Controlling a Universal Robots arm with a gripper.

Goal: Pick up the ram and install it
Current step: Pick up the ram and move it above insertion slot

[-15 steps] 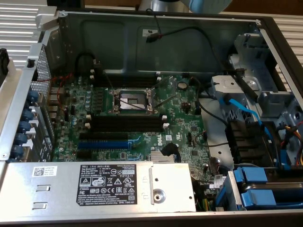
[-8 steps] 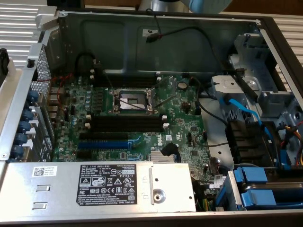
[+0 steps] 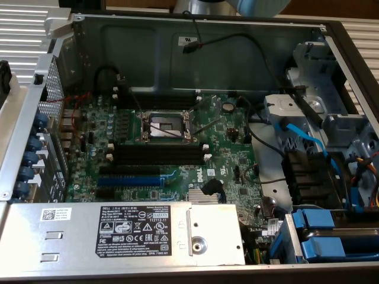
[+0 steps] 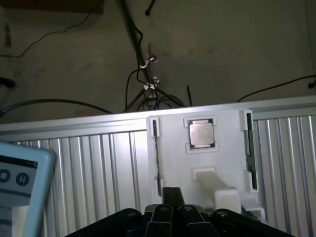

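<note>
Two thin dark ram sticks stand on edge in a white holder (image 4: 222,118): one ram (image 4: 250,150) along the holder's right side, another (image 4: 156,158) just ahead of my gripper (image 4: 172,195). My gripper's dark body sits low in the wrist view, close to the holder and apart from both sticks. In the exterior view the open computer case shows the green motherboard (image 3: 231,171) with long black slots (image 3: 159,155), white clips at their ends, and nothing seated in them.
A square processor chip (image 4: 201,133) sits in the holder between the sticks. A light-blue device (image 4: 22,185) stands nearby on the ribbed metal surface (image 4: 98,173). Inside the case are a blue expansion slot (image 3: 129,180), the processor socket (image 3: 163,126), a power supply (image 3: 118,231) and loose cables (image 3: 308,139).
</note>
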